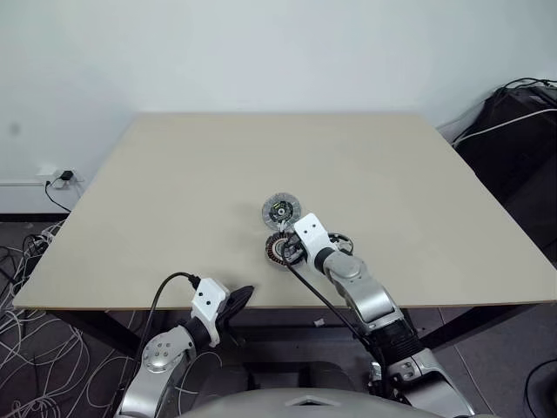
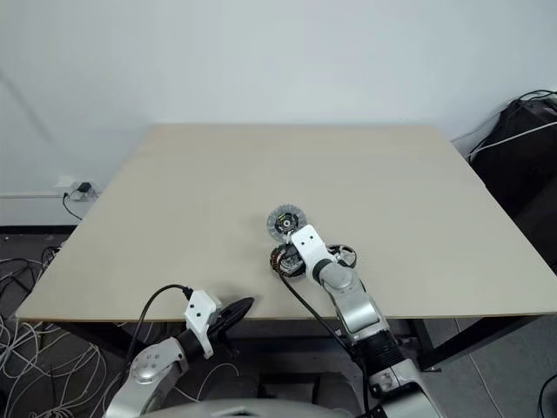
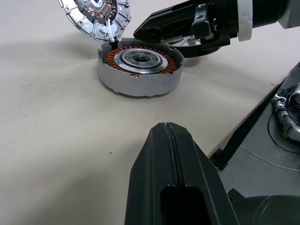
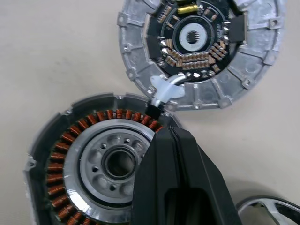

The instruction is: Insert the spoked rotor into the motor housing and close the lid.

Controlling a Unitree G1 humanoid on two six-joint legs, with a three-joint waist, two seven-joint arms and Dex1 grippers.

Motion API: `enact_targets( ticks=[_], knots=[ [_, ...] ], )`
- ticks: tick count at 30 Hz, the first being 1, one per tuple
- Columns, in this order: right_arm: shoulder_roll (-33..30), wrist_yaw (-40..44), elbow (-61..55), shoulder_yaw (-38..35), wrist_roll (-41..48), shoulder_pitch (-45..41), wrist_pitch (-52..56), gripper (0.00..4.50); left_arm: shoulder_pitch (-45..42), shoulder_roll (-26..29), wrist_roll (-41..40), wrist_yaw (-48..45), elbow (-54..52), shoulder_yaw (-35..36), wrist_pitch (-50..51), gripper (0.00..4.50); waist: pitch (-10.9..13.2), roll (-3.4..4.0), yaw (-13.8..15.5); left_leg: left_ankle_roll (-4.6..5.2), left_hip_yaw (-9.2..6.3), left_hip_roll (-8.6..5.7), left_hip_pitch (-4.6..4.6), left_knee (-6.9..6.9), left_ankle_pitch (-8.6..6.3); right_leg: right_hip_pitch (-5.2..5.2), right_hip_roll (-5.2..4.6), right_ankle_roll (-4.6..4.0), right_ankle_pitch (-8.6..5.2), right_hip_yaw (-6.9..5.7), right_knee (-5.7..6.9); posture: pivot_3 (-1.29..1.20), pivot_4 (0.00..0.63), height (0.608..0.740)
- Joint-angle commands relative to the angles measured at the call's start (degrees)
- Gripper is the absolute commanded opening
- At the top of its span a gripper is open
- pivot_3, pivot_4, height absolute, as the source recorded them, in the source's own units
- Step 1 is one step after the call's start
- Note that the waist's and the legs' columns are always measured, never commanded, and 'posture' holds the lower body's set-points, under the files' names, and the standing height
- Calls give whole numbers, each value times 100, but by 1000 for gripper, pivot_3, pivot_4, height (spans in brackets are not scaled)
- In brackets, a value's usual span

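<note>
The motor housing lies on the table with its ring of copper windings facing up. Just beyond it, touching its rim, the lid lies with the green-and-black centre up. A small silver connector bridges the two. My right gripper is shut and empty, its tip over the housing's rim near that connector. The spoked rotor lies flat to the right of the housing, partly hidden by my right wrist. Shut and empty, my left gripper hovers at the table's front edge, short of the housing.
The beige table stretches wide and bare around the parts. Loose cables lie on the floor to the left, below a wall outlet. A black bag with cords stands at the far right.
</note>
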Motion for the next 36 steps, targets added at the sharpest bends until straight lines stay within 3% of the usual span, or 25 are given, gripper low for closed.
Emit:
enact_targets(
  ticks=[1,11,20,26,36],
  knots=[
    [19,193,-506,20,112,54,-102,16,-41,-2,-74,-4,-260,6,-22,0,0,1,1,0,0,0,0,0,0,0,0,0,0,0,0,0,0,740],
    [-397,593,-1255,325,-70,568,-700,16,-55,1,-70,-11,-248,-1,-6,0,6,-5,12,1,0,0,1,0,-1,2,0,2,-1,-1,-2,0,0,740],
    [-354,107,-968,89,-317,513,-640,16,-94,1,-74,-30,-234,-10,4,0,12,-11,14,-1,0,1,1,1,1,1,2,2,0,-1,-1,0,0,740],
    [-464,-268,-1472,-743,-104,827,-628,16,-55,6,-78,-1,-257,21,-7,0,14,-14,48,2,0,-1,-1,0,-1,1,0,2,0,-1,-4,0,0,740],
    [-604,-463,-2836,-2274,460,2041,99,16,-81,44,-96,-48,-227,41,37,0,18,-10,84,3,-1,3,0,0,-1,2,1,4,-3,-1,-4,0,0,740]
  ],
)
